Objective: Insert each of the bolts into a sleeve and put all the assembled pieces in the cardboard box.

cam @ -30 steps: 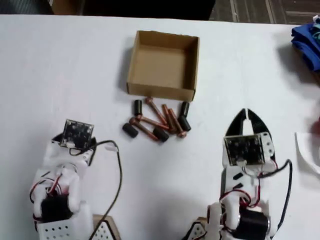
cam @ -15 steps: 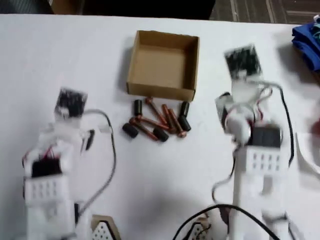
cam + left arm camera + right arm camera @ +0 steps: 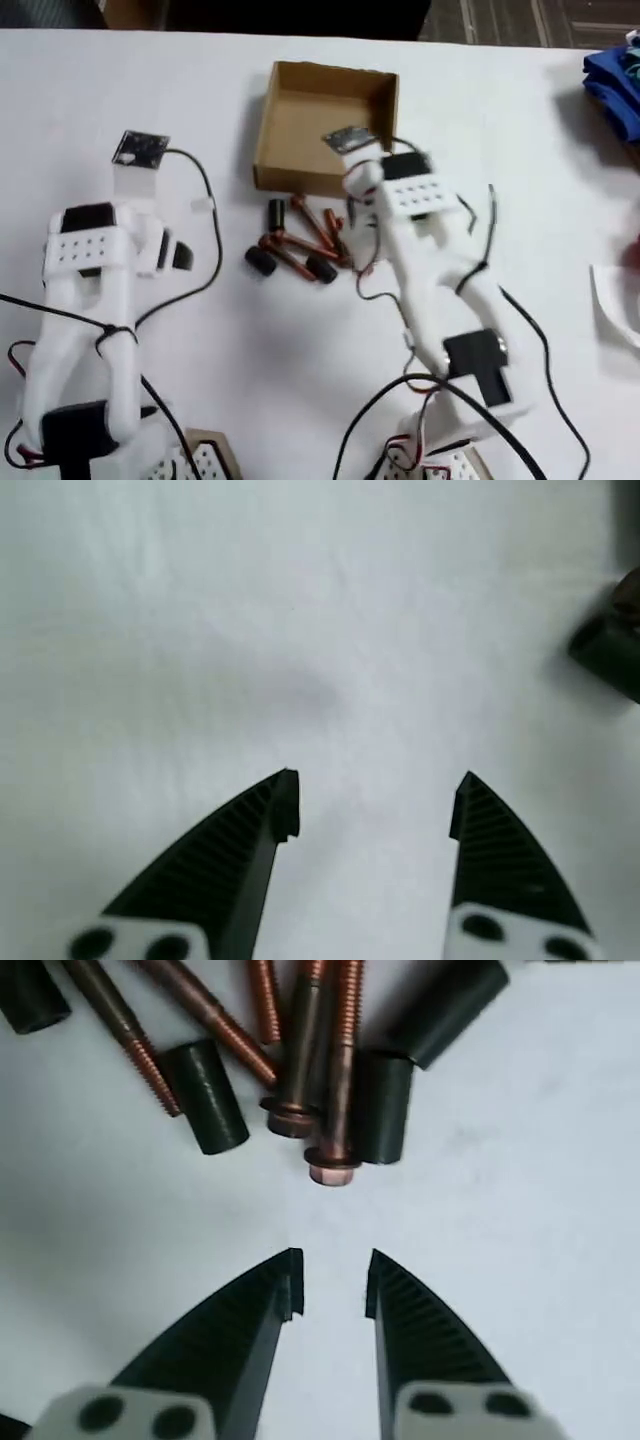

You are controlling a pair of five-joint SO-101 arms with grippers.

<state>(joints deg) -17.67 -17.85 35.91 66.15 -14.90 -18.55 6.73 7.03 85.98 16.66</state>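
High view, open brown cardboard box: empty on the white table, just behind the parts, probably parked there as a short drop-off.
High view, copper-coloured threaded bolts: loose in a crossed heap, none assembled yet.
High view, short black cylindrical sleeves: scattered among the bolts, between the arms and seemingly within reach of either.
High view, right arm: stretched forward and angled inward, wrist above the heap's nearer end, in front of the box.
High view, left arm: extended over bare table, well apart from the heap.
Left wrist view, left gripper: spread wide, empty, facing bare table.
Left wrist view, lone sleeve: off at the edge.
Right wrist view, right gripper: tips a narrow gap apart, nothing held, aimed at a flanged bolt head just ahead, apparently lining up a first pick.
Right wrist view, neighbouring sleeve: lying against that bolt's shank.
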